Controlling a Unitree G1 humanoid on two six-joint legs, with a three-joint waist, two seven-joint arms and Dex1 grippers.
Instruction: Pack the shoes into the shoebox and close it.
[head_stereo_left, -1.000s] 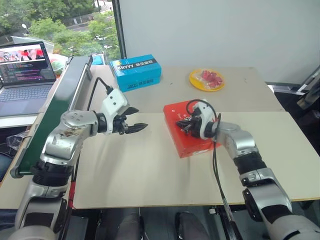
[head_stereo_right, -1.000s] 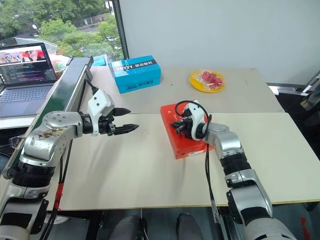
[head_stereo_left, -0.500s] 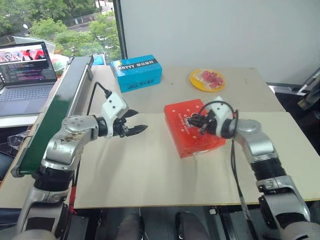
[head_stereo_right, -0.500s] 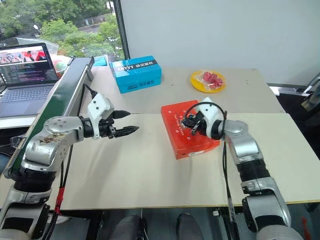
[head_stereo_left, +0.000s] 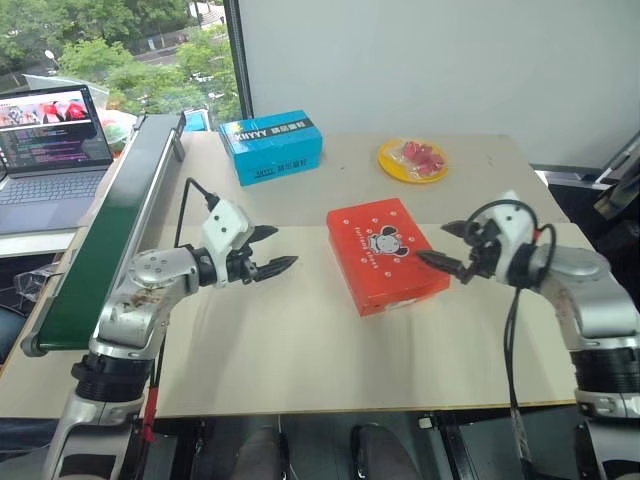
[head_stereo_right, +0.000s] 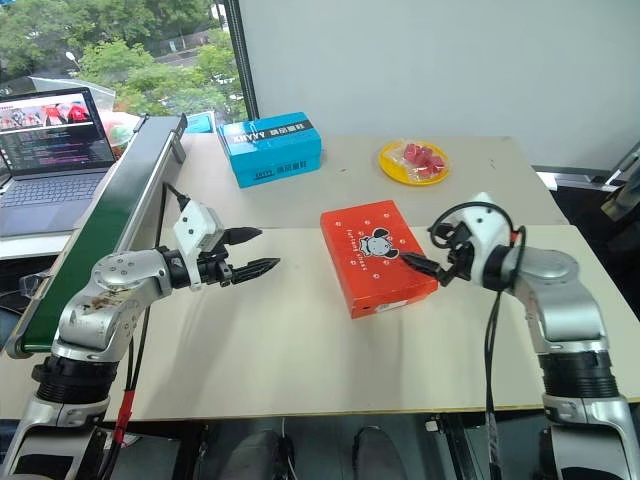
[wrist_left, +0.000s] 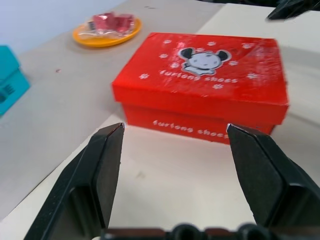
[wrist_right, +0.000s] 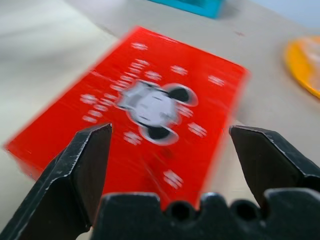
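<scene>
1. Left eye view: the orange-red shoebox (head_stereo_left: 387, 255) is seen closed on the beige table (head_stereo_left: 300, 340), its lid flat, with white paw marks and a cartoon animal picture on top. The left gripper (head_stereo_left: 272, 250) is held above the table to the left of the shoebox and well apart from it, its two black fingers spread with nothing between them. The right gripper (head_stereo_left: 447, 247) is held just beside the right edge of the shoebox, its fingers also spread and empty (no contact with the lid can be made out).

2. Right eye view: a blue box with white lettering (head_stereo_right: 270, 147) is seen at the far left part of the table, and a yellow plate (head_stereo_right: 413, 160) holding red wrapped items at the far middle. An open laptop (head_stereo_right: 52, 150) is placed on a separate surface to the far left, beyond a long green rail (head_stereo_right: 105, 215).

3. Left wrist view: the closed shoebox is framed between the two parted fingers (wrist_left: 102, 170), its long side with white lettering turned towards the camera; the yellow plate is seen behind it.

4. Right wrist view: the lid of the shoebox is seen beyond the widely parted fingers (wrist_right: 87, 165), the cartoon animal at its middle (the picture is smeared).
</scene>
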